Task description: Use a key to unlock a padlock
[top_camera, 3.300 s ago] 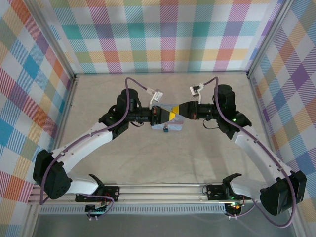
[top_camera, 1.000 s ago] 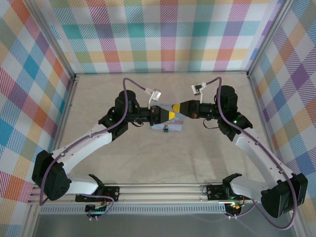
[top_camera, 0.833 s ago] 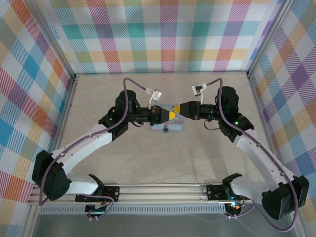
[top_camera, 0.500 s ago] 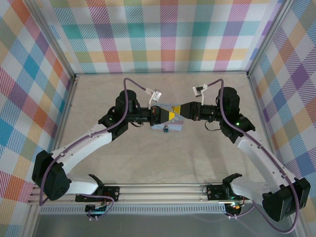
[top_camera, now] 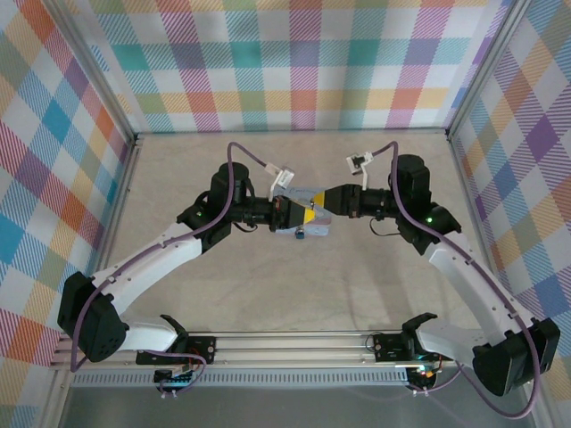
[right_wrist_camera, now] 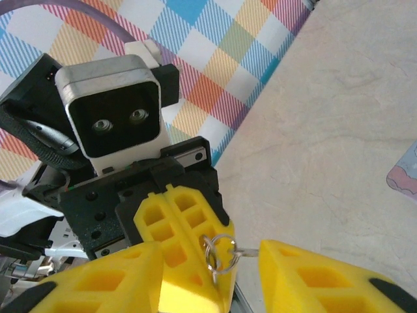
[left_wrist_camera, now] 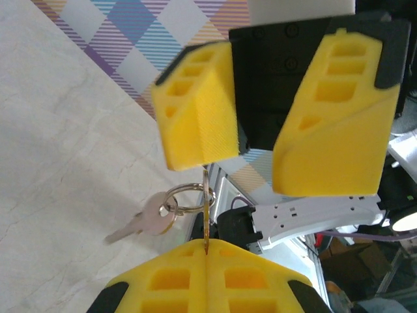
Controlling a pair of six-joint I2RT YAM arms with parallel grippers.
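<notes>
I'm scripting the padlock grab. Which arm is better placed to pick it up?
Right: the right gripper is open, while the left gripper is shut on the key.

You see the left gripper (left_wrist_camera: 207, 253) pinching a key (left_wrist_camera: 206, 218) edge-on below the key ring (left_wrist_camera: 187, 197); above it, the right gripper (left_wrist_camera: 257, 134) gapes.

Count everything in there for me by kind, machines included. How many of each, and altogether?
Robot arms: 2, left arm and right arm
Keys: 2, pinched key and hanging key
Key ring: 1
Padlock: 1
Tin: 1
Total: 7
</notes>
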